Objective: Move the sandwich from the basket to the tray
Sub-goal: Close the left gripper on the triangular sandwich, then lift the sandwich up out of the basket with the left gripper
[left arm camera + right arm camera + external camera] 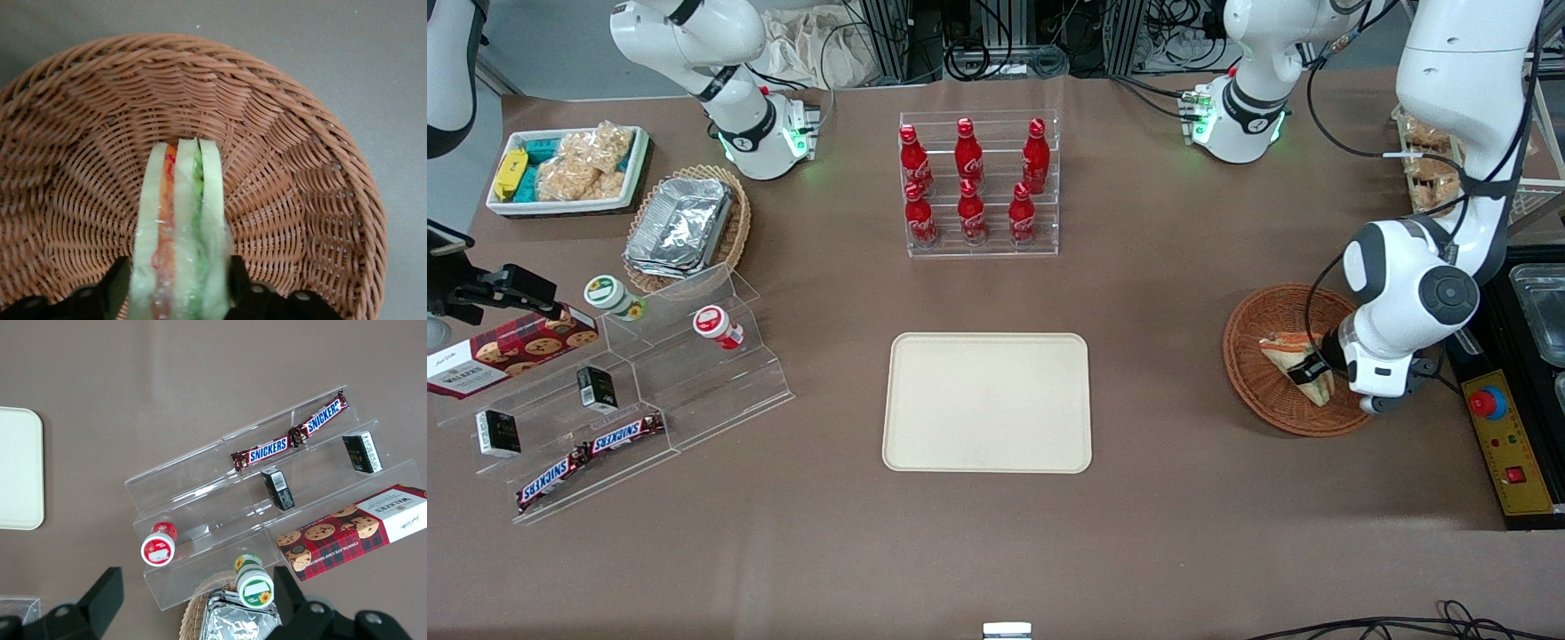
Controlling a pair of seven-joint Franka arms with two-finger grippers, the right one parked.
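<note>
Left wrist view showed our pincer [179, 283] clamped on the sandwich [179, 227], one finger [115, 283] pressing each bread face, the wedge standing on edge inside the basket [287, 167]. At the right of the front frame we saw the basket [1254, 356]; the tray [987, 402] lay at centre on the counter [1156, 293].

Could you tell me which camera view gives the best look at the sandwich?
The left wrist view: the sandwich stands edge-up between the gripper's fingers, its layers plain, over the basket. The front view shows only a small wedge partly covered by the arm. The right wrist view does not show it.
</note>
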